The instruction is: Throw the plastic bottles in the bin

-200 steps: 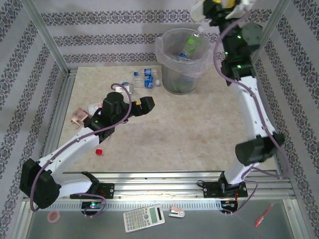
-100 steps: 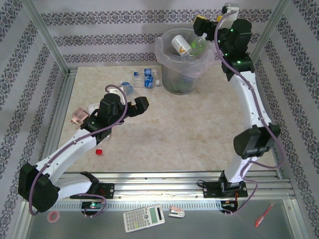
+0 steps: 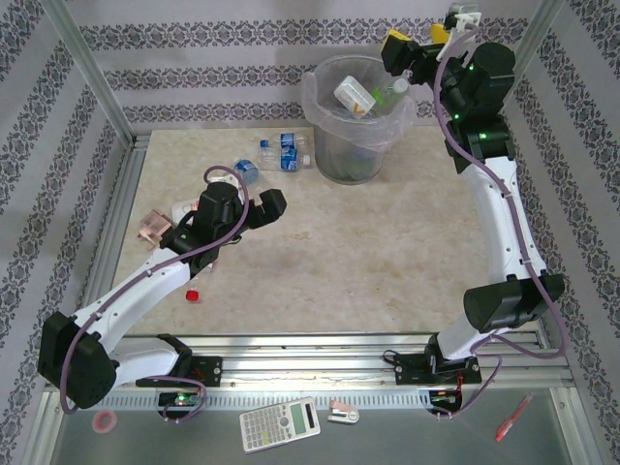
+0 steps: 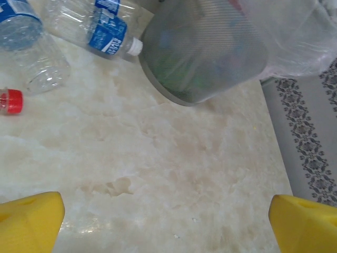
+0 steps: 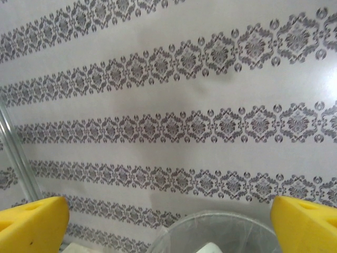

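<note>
The right claw point(image 3: 417, 44) is wide open and empty, at the bin's point(image 3: 349, 160) two o'clock. The left claw point(image 4: 168, 225) is open, empty too.

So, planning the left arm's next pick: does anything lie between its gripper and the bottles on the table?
Nothing visible. Only bare table separates the open left gripper from the bottles; the bin stands beside them.
</note>
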